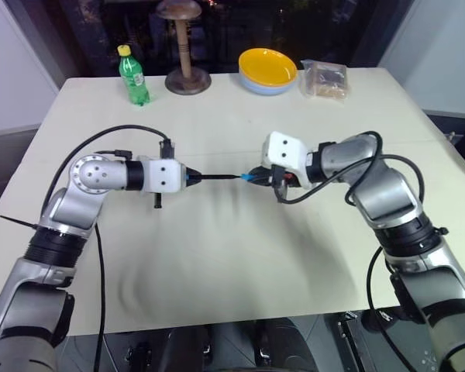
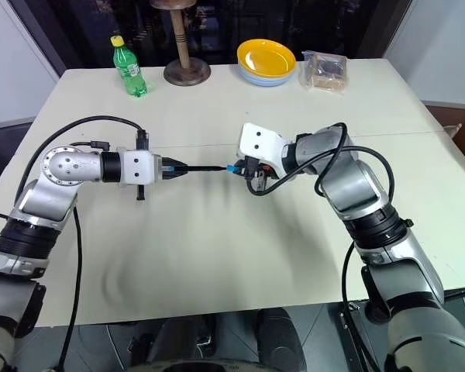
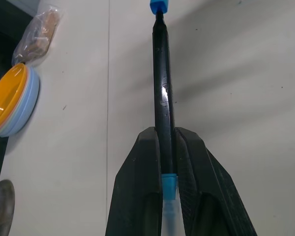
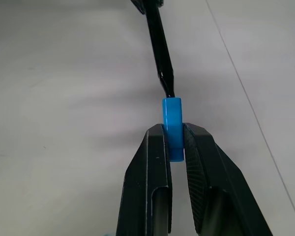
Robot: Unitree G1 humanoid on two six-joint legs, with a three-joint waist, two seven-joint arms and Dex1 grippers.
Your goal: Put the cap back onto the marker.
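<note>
Over the near middle of the cream table point(image 1: 217, 279) you have both arms raised and facing each other. Your left gripper point(image 3: 166, 147) is clamped on the marker point(image 3: 162, 93), a slim black pen with a bluish rear end sitting between the fingers point(image 3: 137, 187); the barrel points right, roughly level, above the tabletop. Your right gripper point(image 4: 174, 135) is pinched on the cap point(image 4: 172, 125), a small bright blue piece that sticks out past the fingertips toward the marker. In the right wrist view the marker's pointed tip meets the open end of the cap; you cannot tell from these views how far it has gone in, and most of the barrel is still bare. In the head views the cap point(image 1: 249, 177) sits at the marker's right end, between the two wrists.

Farther back, along the far edge of the table, you have from left to right: a green plastic bottle point(image 1: 133, 75) with a yellow lid and a label too small to read, a wooden stand point(image 1: 186, 46) with a round base, a yellow bowl point(image 1: 268, 68) stacked on a pale blue one, and a clear bag point(image 1: 326, 80) of brown contents. No writing is legible on any of them.
</note>
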